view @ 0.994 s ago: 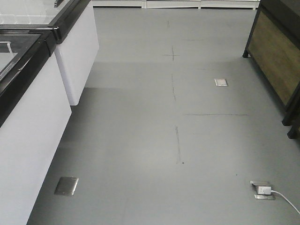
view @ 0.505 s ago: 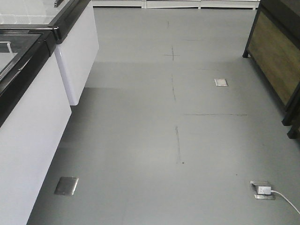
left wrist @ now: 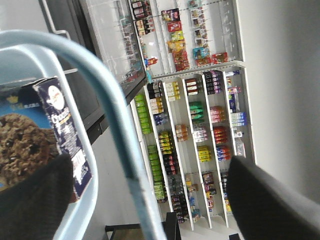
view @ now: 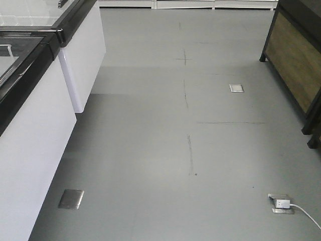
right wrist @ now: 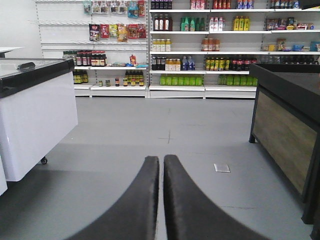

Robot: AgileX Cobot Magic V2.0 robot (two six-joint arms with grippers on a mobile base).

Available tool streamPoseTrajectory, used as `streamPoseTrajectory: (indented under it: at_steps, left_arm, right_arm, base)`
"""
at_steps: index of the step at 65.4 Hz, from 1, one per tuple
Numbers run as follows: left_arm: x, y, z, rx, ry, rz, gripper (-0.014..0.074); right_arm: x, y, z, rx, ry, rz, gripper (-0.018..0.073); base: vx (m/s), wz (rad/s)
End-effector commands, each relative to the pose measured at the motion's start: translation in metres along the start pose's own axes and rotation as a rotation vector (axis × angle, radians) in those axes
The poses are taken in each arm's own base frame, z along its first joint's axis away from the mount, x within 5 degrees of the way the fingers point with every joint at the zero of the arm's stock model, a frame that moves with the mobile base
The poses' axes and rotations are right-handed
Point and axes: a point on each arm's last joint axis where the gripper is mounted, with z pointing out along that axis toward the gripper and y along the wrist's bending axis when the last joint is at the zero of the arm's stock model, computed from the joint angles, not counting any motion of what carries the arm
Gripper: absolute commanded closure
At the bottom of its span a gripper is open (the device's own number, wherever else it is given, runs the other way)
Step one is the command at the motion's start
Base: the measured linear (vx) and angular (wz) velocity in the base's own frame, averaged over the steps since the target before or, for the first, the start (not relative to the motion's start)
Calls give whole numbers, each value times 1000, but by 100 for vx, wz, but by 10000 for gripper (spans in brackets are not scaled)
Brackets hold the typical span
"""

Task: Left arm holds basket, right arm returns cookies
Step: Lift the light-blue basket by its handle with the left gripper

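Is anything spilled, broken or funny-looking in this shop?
Nothing looks spilled or broken. One odd bit: the floor socket at the front view's lower right has a white plug in it, and its white cable trails off across the grey floor. Thin dark lines mark the floor too.

Shop aisle, seen from within the room. Smooth grey floor (view: 150, 150) marked with thin dark lines and set with square metal floor plates (view: 70, 199); a white plug and cable (view: 282, 203) lie at one open floor socket. Left: white chest freezers (view: 35, 135) with black rims. Right: dark counter (view: 296, 60) with a wood-grain side panel. Far end: white shelving (right wrist: 210, 50) stocked with bottles and packets, evenly lit
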Motion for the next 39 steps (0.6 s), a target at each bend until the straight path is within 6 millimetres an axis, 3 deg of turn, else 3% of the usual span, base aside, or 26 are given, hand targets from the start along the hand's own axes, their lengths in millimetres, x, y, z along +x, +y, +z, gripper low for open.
streamPoseTrajectory:
  at_steps: [1,28,39]
  left_arm:
    - [4,-27,-4,91,15,-30,1]
    - [10,-15,15,129,60,-101,7]
    - [7,-17,17,145,20,-137,106]
  right_arm:
    - [-2,0,-1,-1,-72,-12,565]
    - [-2,0,-1,-1,-72,-12,565]
    - [-2,0,-1,-1,-72,-12,565]
  base:
    - [0,0]
    - [0,0]
    - [0,0]
